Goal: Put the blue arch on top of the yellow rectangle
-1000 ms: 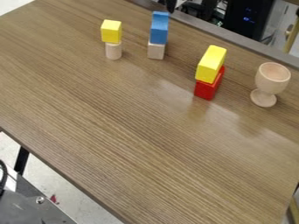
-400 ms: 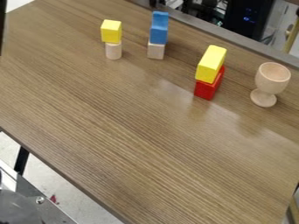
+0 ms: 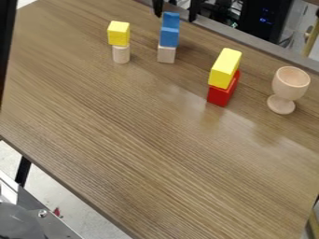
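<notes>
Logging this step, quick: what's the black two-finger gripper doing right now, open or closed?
Gripper: open, holding nothing, fingers apart near the top of the blue arch block.

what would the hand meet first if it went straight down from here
Probably the blue arch, which shows between the open fingers of the hand. Depth is unclear from this angle, so the hand might instead pass just behind it.

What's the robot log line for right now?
gripper: open, near blue arch | blue arch: on pale block | yellow rectangle: on red block
</notes>
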{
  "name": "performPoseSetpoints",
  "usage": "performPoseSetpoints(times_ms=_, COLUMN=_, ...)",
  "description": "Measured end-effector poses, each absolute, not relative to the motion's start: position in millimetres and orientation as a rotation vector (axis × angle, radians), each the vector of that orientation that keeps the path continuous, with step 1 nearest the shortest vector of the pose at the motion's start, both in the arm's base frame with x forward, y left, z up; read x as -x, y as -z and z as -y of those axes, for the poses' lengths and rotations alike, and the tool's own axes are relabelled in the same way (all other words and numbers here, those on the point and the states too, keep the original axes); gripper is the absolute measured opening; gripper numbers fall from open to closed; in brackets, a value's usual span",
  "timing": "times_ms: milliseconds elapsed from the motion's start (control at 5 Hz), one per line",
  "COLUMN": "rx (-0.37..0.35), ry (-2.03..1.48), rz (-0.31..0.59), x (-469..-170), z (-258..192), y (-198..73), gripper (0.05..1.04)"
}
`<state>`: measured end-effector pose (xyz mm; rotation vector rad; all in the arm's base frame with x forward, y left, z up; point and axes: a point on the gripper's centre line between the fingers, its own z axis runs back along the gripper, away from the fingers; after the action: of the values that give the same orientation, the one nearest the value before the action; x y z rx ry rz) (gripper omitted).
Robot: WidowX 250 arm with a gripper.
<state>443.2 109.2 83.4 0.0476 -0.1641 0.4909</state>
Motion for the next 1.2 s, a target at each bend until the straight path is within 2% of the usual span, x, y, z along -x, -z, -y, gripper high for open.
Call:
performPoseSetpoints(times_ms=400, rx=-0.052, ry=-0.497, rz=0.137, x=-443.9, z=-110.0, y=-70.2, gripper=1.000)
performPoseSetpoints(times_ms=600, rx=-0.054, ry=-0.495, rz=0.116, x=-442.5, z=-110.0, y=-63.1, gripper=0.949)
performPoseSetpoints(times_ms=800, rx=-0.046, ry=-0.494, rz=0.118, x=-442.7, z=-109.3, y=-61.3, gripper=0.648)
performPoseSetpoints(times_ms=1000, rx=-0.044, ry=-0.496, rz=0.119, x=-442.8, z=-109.8, y=-61.3, gripper=0.567)
performPoseSetpoints(times_ms=1200, rx=-0.037, ry=-0.498, rz=0.114, x=-440.1, z=-108.0, y=-61.0, gripper=0.567)
